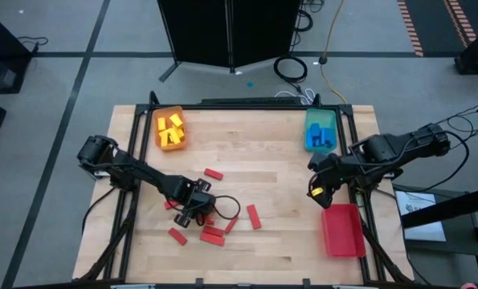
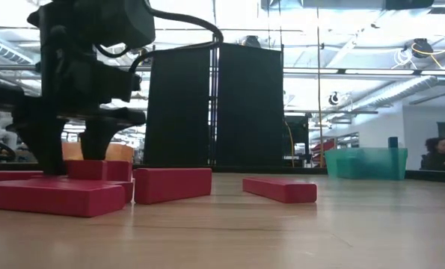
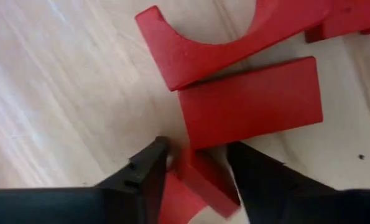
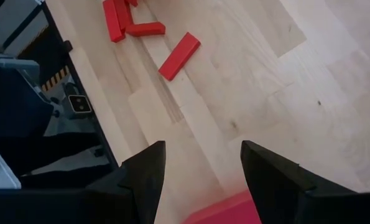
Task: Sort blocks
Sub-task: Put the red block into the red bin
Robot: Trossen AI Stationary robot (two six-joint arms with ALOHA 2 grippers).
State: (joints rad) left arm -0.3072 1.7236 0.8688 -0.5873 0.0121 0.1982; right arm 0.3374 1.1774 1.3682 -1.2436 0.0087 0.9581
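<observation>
Several red blocks (image 1: 213,234) lie scattered on the wooden table near its front left. My left gripper (image 1: 195,207) points straight down into this cluster. Its open fingers stand on either side of one small red block (image 3: 203,180), which lies on the table beside a flat red block (image 3: 253,102) and an arch-shaped red piece (image 3: 197,43). My right gripper (image 1: 317,191) hovers open and empty high over the table's right side, just beyond the red tray (image 1: 343,230). More red blocks lie apart (image 1: 214,173), (image 1: 253,216). My left gripper comes at the small red block's end (image 3: 194,167) from above, one finger on each side of it. The block lies on the table. I cannot tell whether the fingers (image 3: 148,167) touch it.
An orange tray (image 1: 169,128) with yellow blocks stands at the far left, and a teal tray (image 1: 320,130) with blue blocks at the far right. A black frame edges the table. The middle of the table is bare wood (image 1: 279,185).
</observation>
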